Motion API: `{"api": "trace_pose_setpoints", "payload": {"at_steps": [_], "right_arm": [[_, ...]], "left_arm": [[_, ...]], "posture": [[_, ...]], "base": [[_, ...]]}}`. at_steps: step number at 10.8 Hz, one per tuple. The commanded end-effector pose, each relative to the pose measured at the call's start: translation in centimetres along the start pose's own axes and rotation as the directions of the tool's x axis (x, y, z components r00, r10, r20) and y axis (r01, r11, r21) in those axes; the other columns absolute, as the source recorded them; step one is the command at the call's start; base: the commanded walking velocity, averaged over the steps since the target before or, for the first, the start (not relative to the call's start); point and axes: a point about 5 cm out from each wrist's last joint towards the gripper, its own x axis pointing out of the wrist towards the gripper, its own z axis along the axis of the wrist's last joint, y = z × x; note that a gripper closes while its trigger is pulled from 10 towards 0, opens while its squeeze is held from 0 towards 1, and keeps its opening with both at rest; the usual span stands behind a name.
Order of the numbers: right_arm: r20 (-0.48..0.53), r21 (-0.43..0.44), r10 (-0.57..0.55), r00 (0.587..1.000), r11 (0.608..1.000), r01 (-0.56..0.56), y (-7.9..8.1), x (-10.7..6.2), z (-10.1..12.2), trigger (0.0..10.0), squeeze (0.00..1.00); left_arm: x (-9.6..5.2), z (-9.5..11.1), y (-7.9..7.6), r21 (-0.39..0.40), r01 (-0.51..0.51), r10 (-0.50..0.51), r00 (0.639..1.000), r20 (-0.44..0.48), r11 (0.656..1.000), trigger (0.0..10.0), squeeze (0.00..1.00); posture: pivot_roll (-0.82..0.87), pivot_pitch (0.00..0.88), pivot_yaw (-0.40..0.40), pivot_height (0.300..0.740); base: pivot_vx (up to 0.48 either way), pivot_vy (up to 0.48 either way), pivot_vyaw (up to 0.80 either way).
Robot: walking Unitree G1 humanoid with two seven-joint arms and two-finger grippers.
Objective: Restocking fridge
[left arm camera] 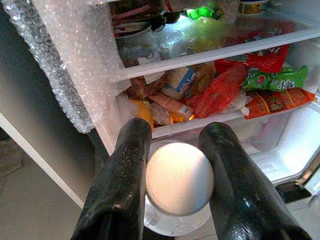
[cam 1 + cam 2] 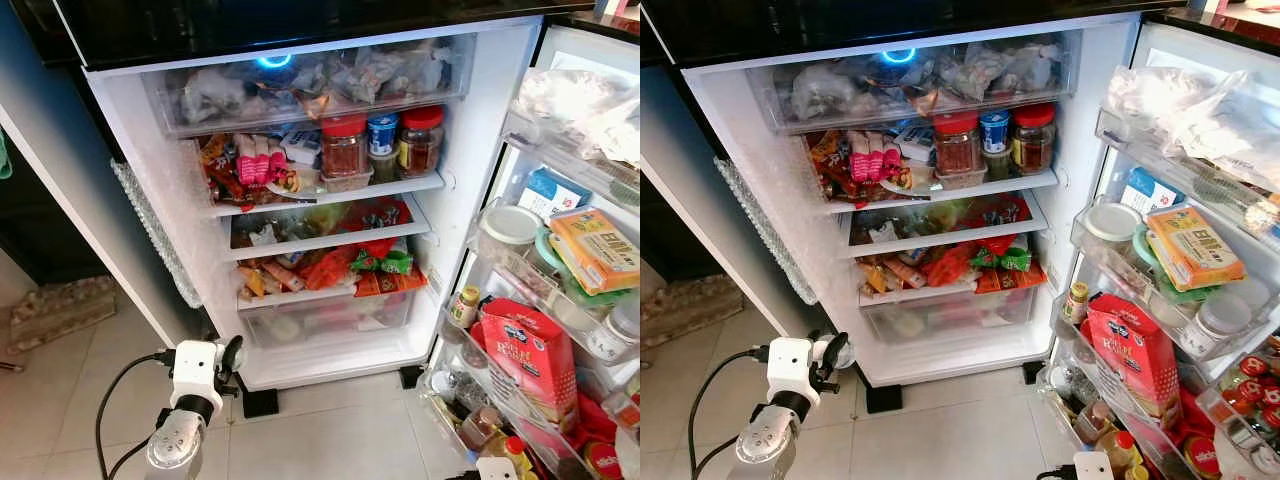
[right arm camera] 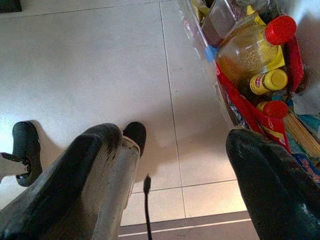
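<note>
The open fridge (image 2: 455, 215) stands before the robot, its shelves crowded. The top clear drawer (image 2: 300, 95) holds bagged items; under it, three jars (image 2: 345, 146) stand at the shelf's right end beside pink packets (image 2: 258, 160). Lower shelves carry red and green snack bags (image 2: 375, 262), with a clear crisper drawer (image 2: 330, 320) at the bottom. Bubble wrap (image 2: 155, 235) lines the fridge's left wall. The door racks at right hold a red carton (image 2: 528, 355), a yellow box (image 2: 595, 248) and bottles (image 3: 250, 50).

The left gripper (image 1: 177, 175) is raised before the lowest shelves, its fingers (image 1: 117, 185) clamped on a clear bottle with a white cap (image 1: 179, 179), which sits squarely between them. The right gripper (image 3: 175, 185) hangs low over the floor tiles (image 3: 90, 65), jaws apart and holding nothing, near the door's bottom rack.
</note>
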Motion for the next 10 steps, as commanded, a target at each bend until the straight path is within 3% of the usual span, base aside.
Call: {"api": "trace_pose_setpoints", "payload": {"at_steps": [1,3,10], "right_arm": [[-0.007,0.009,0.007,1.0,1.0,-0.007,0.2,0.0,-0.1,10.0,0.0],[-0.001,0.002,-0.003,1.0,1.0,0.003,0.1,0.0,0.1,10.0,0.0],[0.011,-0.043,0.018,1.0,0.999,-0.017,0.1,0.1,0.6,10.0,0.0]], "left_arm": [[0.0,0.3,0.2,-0.014,0.001,-0.001,1.0,0.0,1.0,10.0,0.0],[0.2,0.7,0.0,-0.02,0.041,-0.041,0.999,-0.01,0.999,10.0,0.0],[0.9,1.5,0.3,-0.024,0.028,-0.029,0.999,-0.019,0.999,10.0,0.0]], "posture": [[-0.04,0.0,0.032,0.74],[-0.04,0.0,0.033,0.74],[-0.05,0.0,0.028,0.74]], "base": [[0.0,0.0,0.0],[0.296,0.0,-0.78],[0.32,0.0,0.0]]}}
